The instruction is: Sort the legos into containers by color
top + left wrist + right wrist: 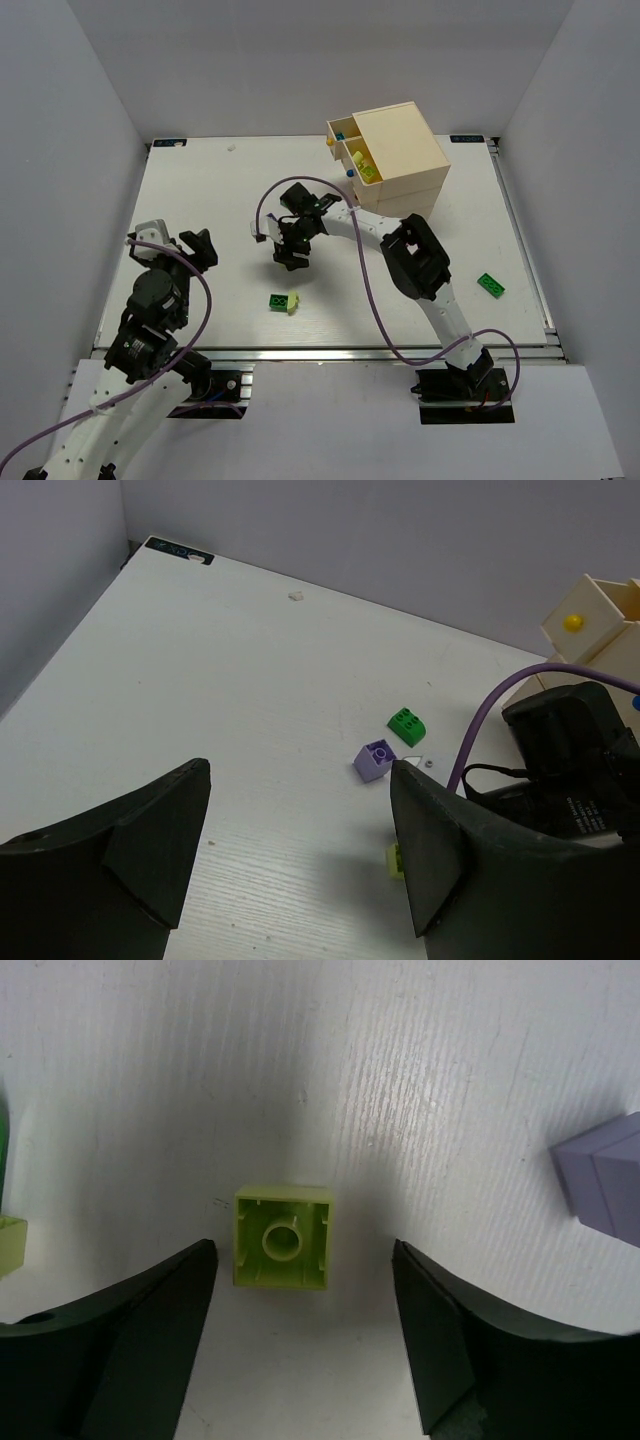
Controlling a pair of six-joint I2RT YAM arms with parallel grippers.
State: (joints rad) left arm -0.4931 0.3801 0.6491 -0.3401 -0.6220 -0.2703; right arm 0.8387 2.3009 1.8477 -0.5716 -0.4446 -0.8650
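Observation:
A pale yellow-green lego [283, 1236] lies upside down on the table, hollow side up. My right gripper [302, 1250] hangs open straight above it, a finger on each side, neither touching. In the top view that gripper [292, 248] points down at mid-table. A purple lego [605, 1175] lies just behind it. My left gripper [298, 770] is open and empty over bare table; beyond it lie a purple lego [377, 759] and a green lego [406, 722]. The cream chest [400, 150] stands at the back with drawers pulled out, yellow-green legos [365, 168] in one.
A green lego joined to a pale yellow one [283, 301] lies near the front edge. Another green lego [490, 285] lies far right. The right arm's purple cable [372, 300] loops over the table. Grey walls close in three sides.

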